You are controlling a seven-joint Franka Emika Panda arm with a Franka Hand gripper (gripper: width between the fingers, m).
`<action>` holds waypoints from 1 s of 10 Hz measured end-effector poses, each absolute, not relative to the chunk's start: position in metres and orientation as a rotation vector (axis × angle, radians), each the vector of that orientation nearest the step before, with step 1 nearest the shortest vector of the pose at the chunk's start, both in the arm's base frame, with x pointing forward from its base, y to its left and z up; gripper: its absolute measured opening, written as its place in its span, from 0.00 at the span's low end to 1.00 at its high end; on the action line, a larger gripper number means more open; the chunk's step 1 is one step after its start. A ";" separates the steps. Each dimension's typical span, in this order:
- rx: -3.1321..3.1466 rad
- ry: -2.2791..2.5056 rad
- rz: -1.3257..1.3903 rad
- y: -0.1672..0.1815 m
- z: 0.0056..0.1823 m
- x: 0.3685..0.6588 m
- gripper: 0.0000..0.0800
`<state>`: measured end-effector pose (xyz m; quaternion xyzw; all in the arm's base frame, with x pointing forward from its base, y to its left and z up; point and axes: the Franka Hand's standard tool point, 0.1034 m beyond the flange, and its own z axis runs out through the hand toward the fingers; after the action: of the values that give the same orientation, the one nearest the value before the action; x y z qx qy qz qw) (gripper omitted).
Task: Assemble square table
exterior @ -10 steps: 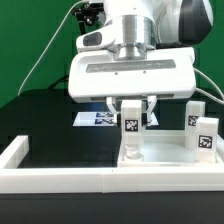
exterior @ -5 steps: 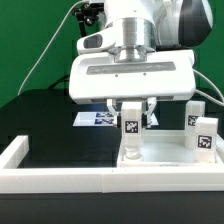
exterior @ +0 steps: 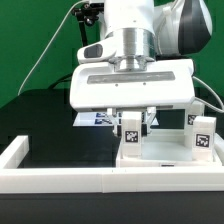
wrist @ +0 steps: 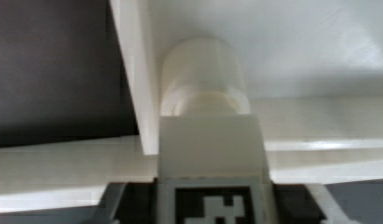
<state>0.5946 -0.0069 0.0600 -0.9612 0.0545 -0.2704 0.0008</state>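
My gripper (exterior: 133, 122) is shut on a small white tagged leg (exterior: 131, 136), which it holds upright on the near left corner of the white square table top (exterior: 165, 155). In the wrist view the leg (wrist: 209, 100) runs from between the dark fingers (wrist: 135, 200) down onto the top's white surface (wrist: 330, 60), its tag showing between the jaws. Two more tagged legs (exterior: 205, 136) (exterior: 192, 120) stand at the exterior view's right, on or just behind the top.
The long white border wall (exterior: 90, 180) runs along the front and up the exterior view's left (exterior: 14, 150). The marker board (exterior: 98, 118) lies on the black table behind the gripper. A green backdrop stands behind.
The gripper with the leg in it sits slightly lower. The other legs and the top have shifted slightly left.
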 end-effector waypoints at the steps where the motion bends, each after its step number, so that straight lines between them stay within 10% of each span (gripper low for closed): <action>1: -3.018 0.174 -0.865 -0.008 0.060 0.595 0.36; 6: -3.016 0.188 -0.849 -0.008 0.060 0.595 0.36; 10: -3.017 0.186 -0.827 -0.007 0.058 0.593 0.77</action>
<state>0.5932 -0.0070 0.0580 -0.9627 0.0593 -0.2640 0.0041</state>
